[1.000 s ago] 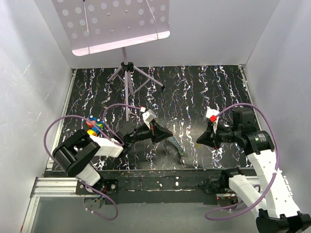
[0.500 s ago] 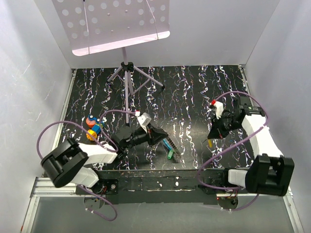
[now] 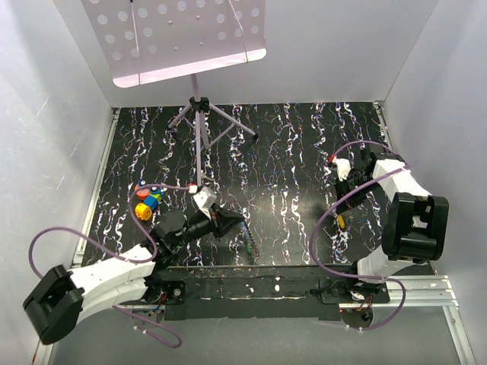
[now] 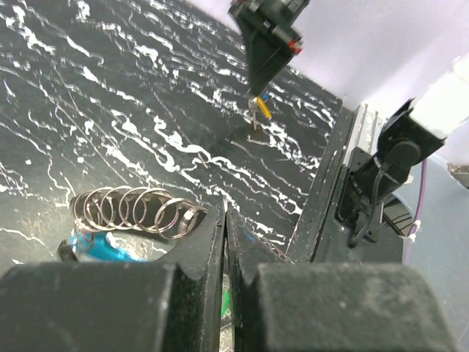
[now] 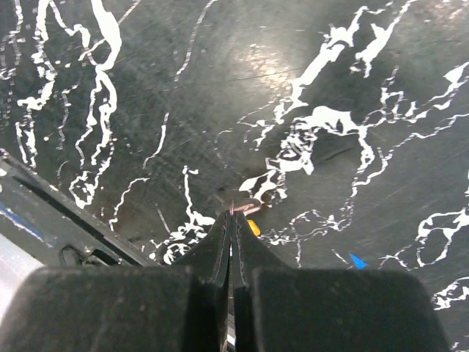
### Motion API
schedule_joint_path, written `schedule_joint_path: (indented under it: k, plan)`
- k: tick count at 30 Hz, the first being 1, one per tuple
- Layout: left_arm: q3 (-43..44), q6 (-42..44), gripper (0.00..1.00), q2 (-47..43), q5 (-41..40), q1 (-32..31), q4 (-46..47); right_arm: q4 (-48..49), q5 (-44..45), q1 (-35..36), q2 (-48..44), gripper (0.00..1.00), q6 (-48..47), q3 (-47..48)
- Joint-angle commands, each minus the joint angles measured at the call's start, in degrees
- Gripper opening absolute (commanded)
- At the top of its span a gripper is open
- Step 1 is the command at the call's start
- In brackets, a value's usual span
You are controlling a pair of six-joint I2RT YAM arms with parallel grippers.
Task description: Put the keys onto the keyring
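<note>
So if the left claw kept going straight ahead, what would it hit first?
Probably the right claw, holding the yellow key down at the mat; only bare mat lies between. The left claw's exact tilt is unclear, so it might touch mat sooner. The keyring chain lies left of that line.

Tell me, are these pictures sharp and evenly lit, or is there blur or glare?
Top external: sharp, but the perforated stand plate is washed out by light. Left wrist: the ring chain is crisp, the left gripper close up is soft. Right wrist: a glare patch on the table, the right gripper blurred.
</note>
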Motion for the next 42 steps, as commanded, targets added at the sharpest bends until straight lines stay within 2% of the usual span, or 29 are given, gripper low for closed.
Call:
schedule_joint_path:
  k: [1, 4, 14, 34, 42]
  plan:
    - [0.0, 3.7, 0.0, -9.1, -2.8, -0.3, -9.8, 3.9, 3.0, 0.2, 2.9, 0.01, 2.6, 2.9]
    - [-0.3, 4.0, 0.0, -11.4, -3.0, -0.3, -11.5, 6.4, 3.2, 1.3, 5.2, 0.01, 4.1, 3.5]
    - [-0.4, 4.0, 0.0, -11.2, -2.6, -0.3, -11.1, 13.8, 4.0, 4.3, 9.0, 0.01, 9.5, 4.5]
    - [-0.4, 3.5, 0.0, -11.7, -2.3, -0.3, -11.0, 14.3, 3.1, 5.0, 10.6, 0.01, 10.6, 3.3]
    - [-0.5, 3.2, 0.0, -12.6, -2.4, -0.3, -11.6, 14.4, 3.0, 5.1, 10.6, 0.05, 10.7, 3.1]
